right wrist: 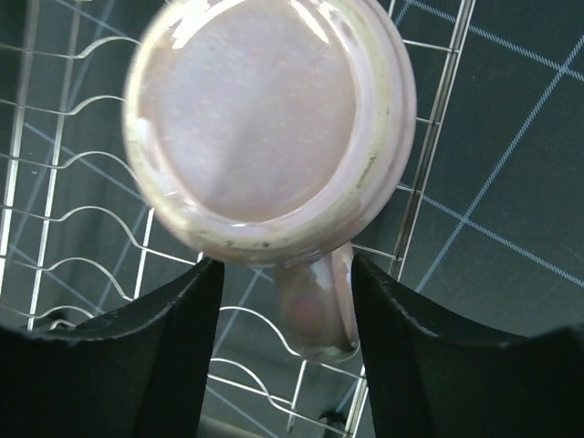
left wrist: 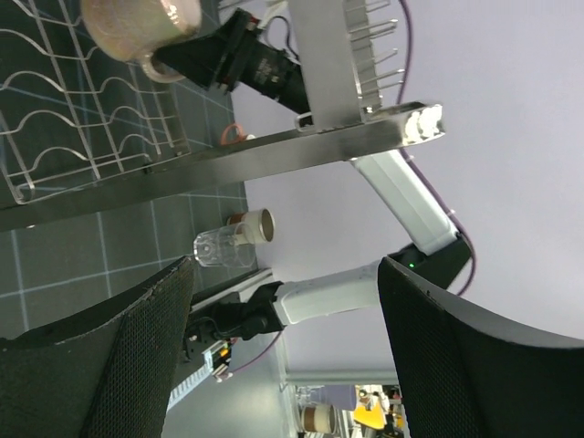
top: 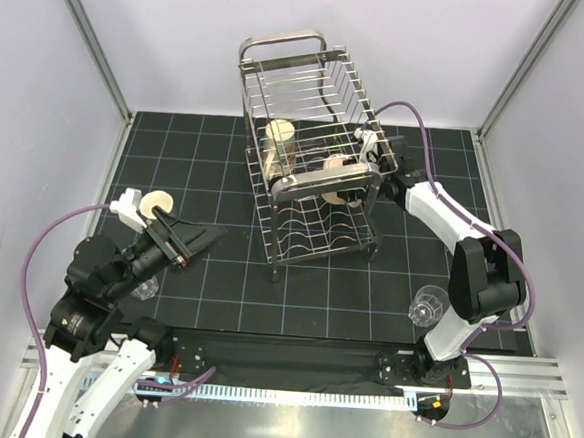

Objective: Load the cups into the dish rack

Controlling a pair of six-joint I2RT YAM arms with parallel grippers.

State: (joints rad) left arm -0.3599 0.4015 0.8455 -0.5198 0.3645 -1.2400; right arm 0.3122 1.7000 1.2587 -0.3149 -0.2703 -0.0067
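Observation:
The dish rack (top: 306, 212) stands mid-table. A cream cup (top: 279, 143) sits in its lower tier. Beside that, a salmon pink cup (top: 336, 169) rests bottom-up toward my right gripper (top: 359, 176). In the right wrist view, the pink cup (right wrist: 265, 119) fills the top. Its handle (right wrist: 315, 306) hangs between the open fingers of the right gripper (right wrist: 287, 265), with a clear gap on the left side. My left gripper (top: 205, 238) hovers open and empty left of the rack, and in its own view the left gripper (left wrist: 283, 319) frames the far arm.
A cream cup (top: 156, 206) stands on the mat at the left. A clear tumbler (top: 147, 289) sits under the left arm. Another tumbler (top: 427, 307) stands by the right arm's base, with a brown-banded cup (left wrist: 257, 224) behind it. The rack's top rail (left wrist: 274, 151) crosses the left wrist view.

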